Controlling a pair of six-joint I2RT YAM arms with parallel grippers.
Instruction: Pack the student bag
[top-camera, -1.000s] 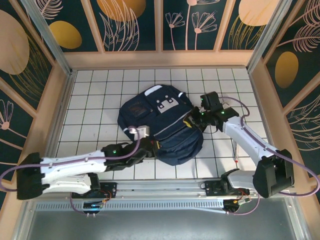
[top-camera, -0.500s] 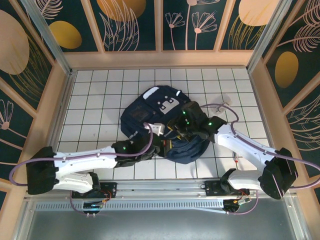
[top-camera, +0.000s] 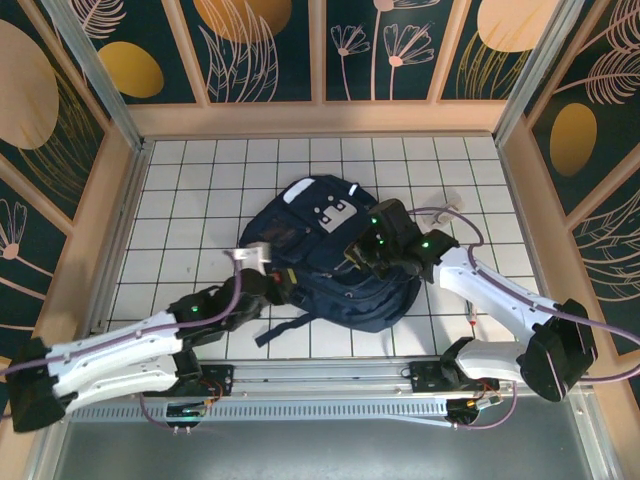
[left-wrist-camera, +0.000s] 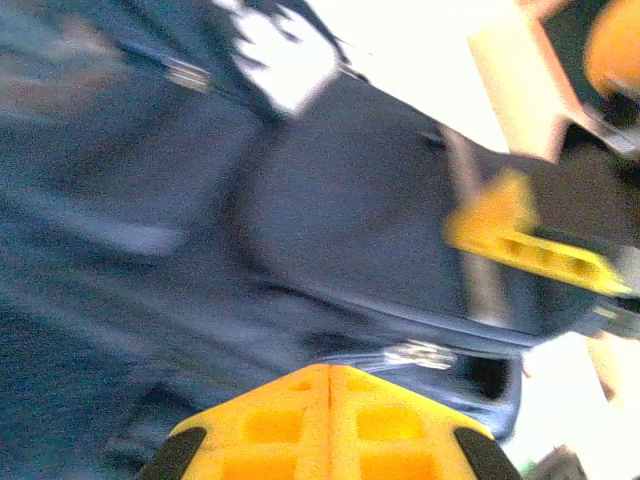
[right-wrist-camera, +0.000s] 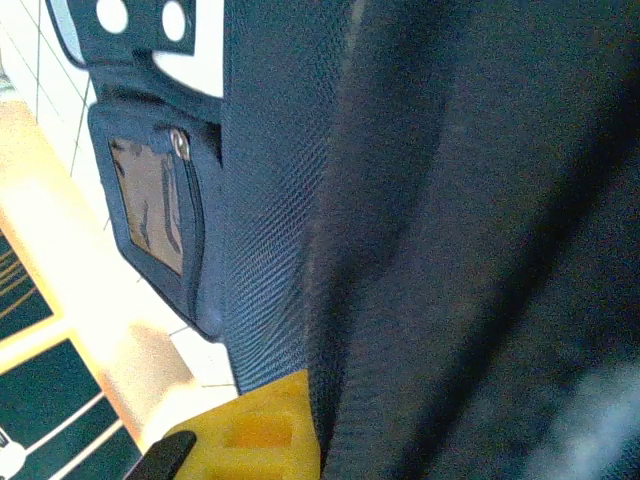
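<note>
The student bag (top-camera: 335, 290) lay flat at the centre of the tiled counter (top-camera: 200, 200), its white patches toward 12 o'clock. The left end effector (top-camera: 278, 282) was clenched, fingers meeting, at the bag's 8 o'clock edge. The right end effector (top-camera: 358, 255) sat on the bag's 2 o'clock side, clenched on navy fabric, which lay against its visible finger (right-wrist-camera: 262, 428).

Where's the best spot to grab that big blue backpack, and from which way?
I'd pinch the loose strap trailing off the backpack's near edge, coming down from above on the near-left side. The bag lies flat and wide, too broad to pinch whole, while the strap is thin and lies free on the table.
</note>
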